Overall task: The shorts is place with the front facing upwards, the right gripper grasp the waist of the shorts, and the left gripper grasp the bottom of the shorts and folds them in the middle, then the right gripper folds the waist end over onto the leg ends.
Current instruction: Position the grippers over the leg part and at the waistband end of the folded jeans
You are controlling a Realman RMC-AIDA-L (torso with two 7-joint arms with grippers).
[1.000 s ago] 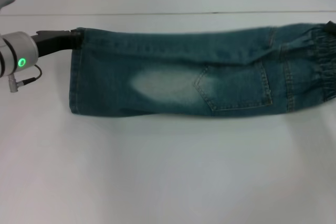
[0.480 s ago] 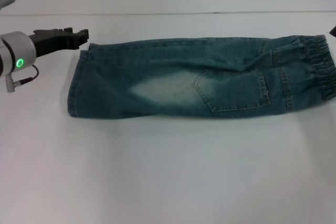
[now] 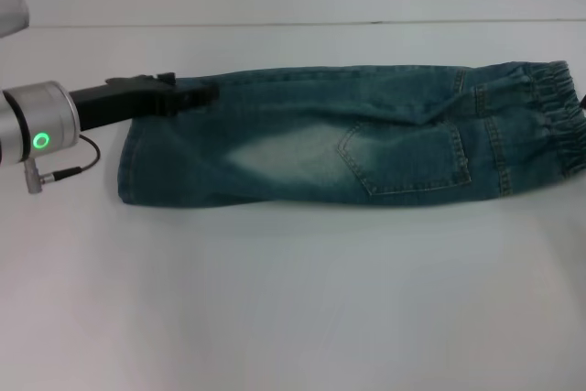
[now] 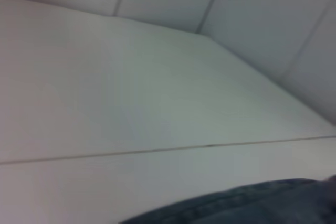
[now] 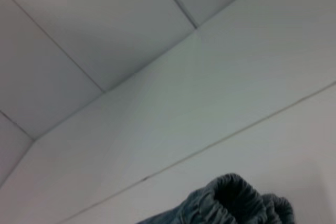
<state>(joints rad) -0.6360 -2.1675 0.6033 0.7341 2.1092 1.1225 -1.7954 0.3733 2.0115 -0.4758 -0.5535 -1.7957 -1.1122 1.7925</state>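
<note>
The blue denim shorts (image 3: 366,139) lie flat on the white table, folded lengthwise into a long strip. A back pocket (image 3: 412,160) faces up. The elastic waist (image 3: 558,116) is at the right and the leg ends (image 3: 133,167) at the left. My left gripper (image 3: 197,95) reaches in from the left and sits over the far corner of the leg ends, hiding that corner. The left wrist view catches only a denim edge (image 4: 247,205). Only the tip of my right gripper shows at the right edge of the head view. The right wrist view shows the gathered waistband (image 5: 233,200) close by.
The white table (image 3: 293,299) spreads wide in front of the shorts. A seam line (image 3: 275,24) runs across it behind them. White wall panels (image 5: 105,30) stand beyond the table.
The lifted far edge of the shorts has dropped and the cloth now lies flat. My left gripper let go of the leg hem, then moved right and over the leg-end corner.
</note>
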